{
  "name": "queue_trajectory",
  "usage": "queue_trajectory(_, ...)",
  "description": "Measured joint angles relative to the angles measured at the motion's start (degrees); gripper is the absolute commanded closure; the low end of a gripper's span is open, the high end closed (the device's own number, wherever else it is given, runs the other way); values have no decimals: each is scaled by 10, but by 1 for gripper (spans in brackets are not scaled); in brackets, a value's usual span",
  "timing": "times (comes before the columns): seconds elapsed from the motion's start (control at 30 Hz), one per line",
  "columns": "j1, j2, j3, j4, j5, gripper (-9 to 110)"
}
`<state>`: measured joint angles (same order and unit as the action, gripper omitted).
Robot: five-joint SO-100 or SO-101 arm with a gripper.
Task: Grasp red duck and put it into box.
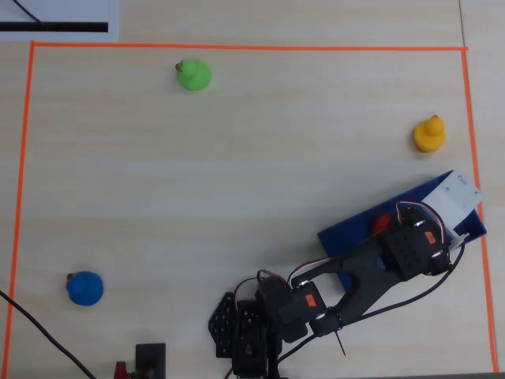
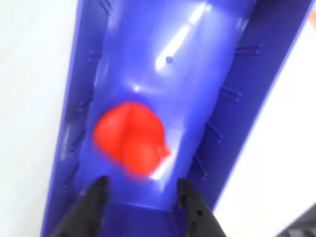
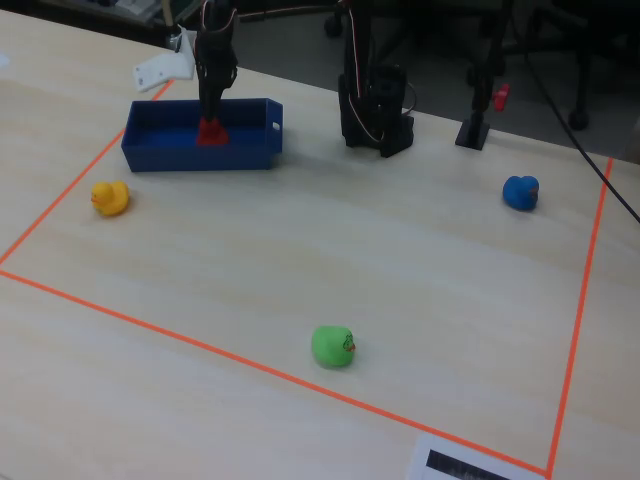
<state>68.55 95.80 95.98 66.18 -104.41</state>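
Note:
The red duck (image 2: 131, 138) lies on the floor of the box (image 2: 217, 74), a shallow dark-blue tray. In the wrist view my gripper (image 2: 142, 186) is open just above it, and both black fingertips (image 2: 100, 186) stand apart with nothing between them. The fixed view shows the gripper (image 3: 211, 115) pointing straight down over the red duck (image 3: 210, 133) inside the box (image 3: 180, 155). From overhead, the arm covers most of the box (image 1: 339, 234). Only a sliver of the red duck (image 1: 381, 223) shows there.
A yellow duck (image 1: 428, 134) sits outside the box near its far end. A green duck (image 1: 193, 75) and a blue duck (image 1: 84, 288) lie farther off. Orange tape (image 1: 237, 46) frames the work area. The arm base (image 3: 375, 110) stands beside the box.

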Motion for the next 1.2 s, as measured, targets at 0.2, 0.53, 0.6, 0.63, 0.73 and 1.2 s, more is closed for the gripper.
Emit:
queue_trajectory(0.2, 0, 0, 0, -12, 1, 94)
queue_trajectory(0.53, -228, 221, 32, 4, 191, 101)
queue_trajectory(0.6, -326, 300, 80, 35, 192, 101)
queue_trajectory(0.63, -376, 342, 112, 48, 192, 101)
queue_trajectory(0.73, -515, 485, 244, 85, 162, 101)
queue_trajectory(1.2, -671, 940, 731, 142, 93, 101)
